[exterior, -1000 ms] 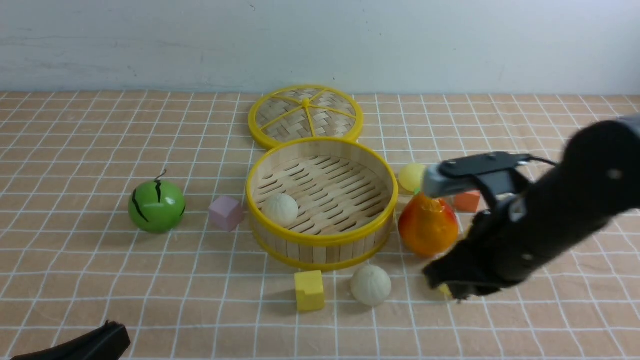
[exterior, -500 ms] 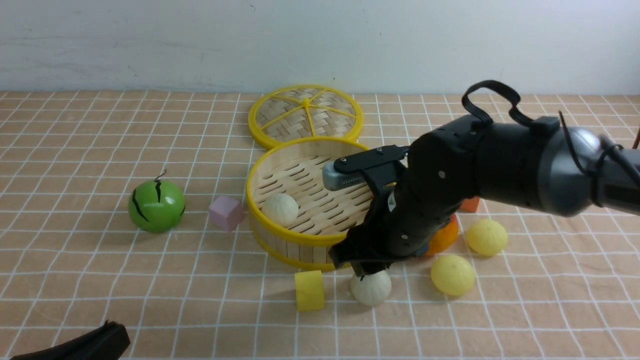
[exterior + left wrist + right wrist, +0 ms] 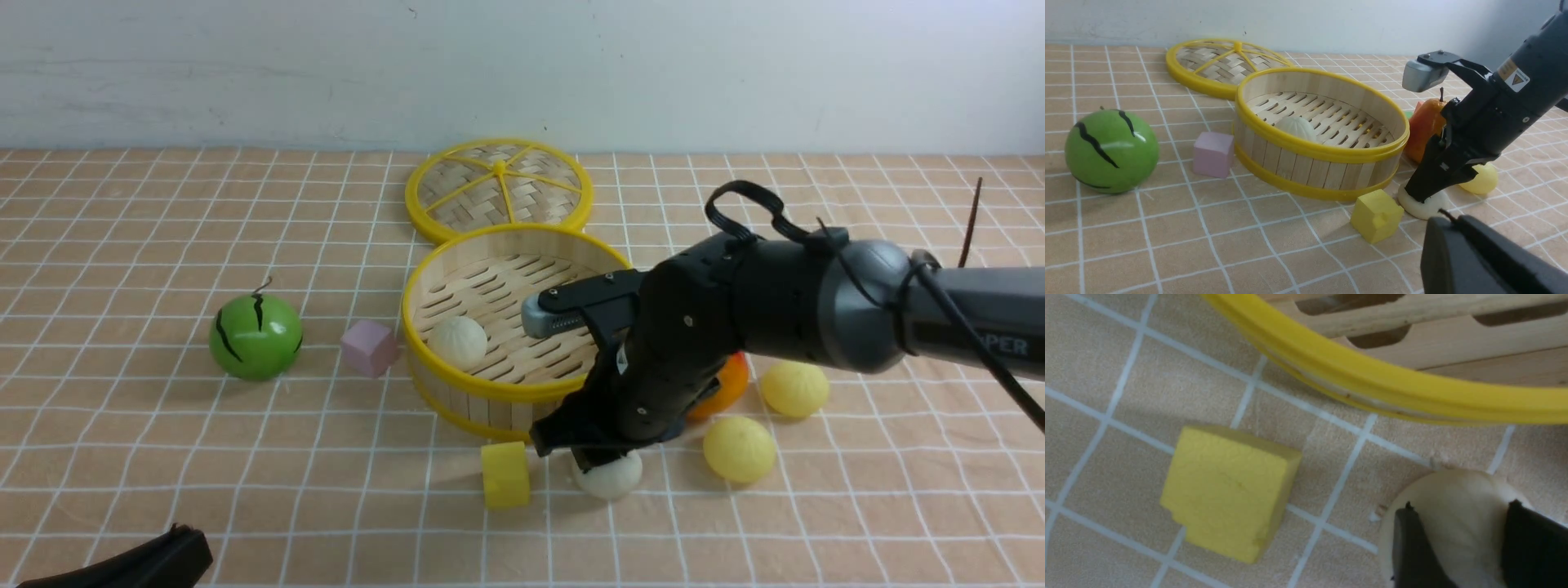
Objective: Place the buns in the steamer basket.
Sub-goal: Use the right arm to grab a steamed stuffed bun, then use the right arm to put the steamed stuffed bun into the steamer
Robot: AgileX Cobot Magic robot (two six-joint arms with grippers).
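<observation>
The steamer basket stands mid-table with one off-white bun inside. My right gripper is down over the second off-white bun, just in front of the basket. In the right wrist view its two black fingers sit open on either side of that bun's top, which rests on the cloth. Two pale yellow buns lie to the right. The third yellow bun is hidden behind the arm. My left gripper is held well above the table at the front left, jaws together and empty.
A yellow cube sits just left of the gripped-over bun. The orange pear shows partly behind the right arm. A pink cube and a green striped ball lie left of the basket; the woven lid lies behind it.
My right arm has swung left from the yellow bun by the pear to the off-white bun in front of the basket, then lowered onto it. The yellow buns stay on the cloth.
</observation>
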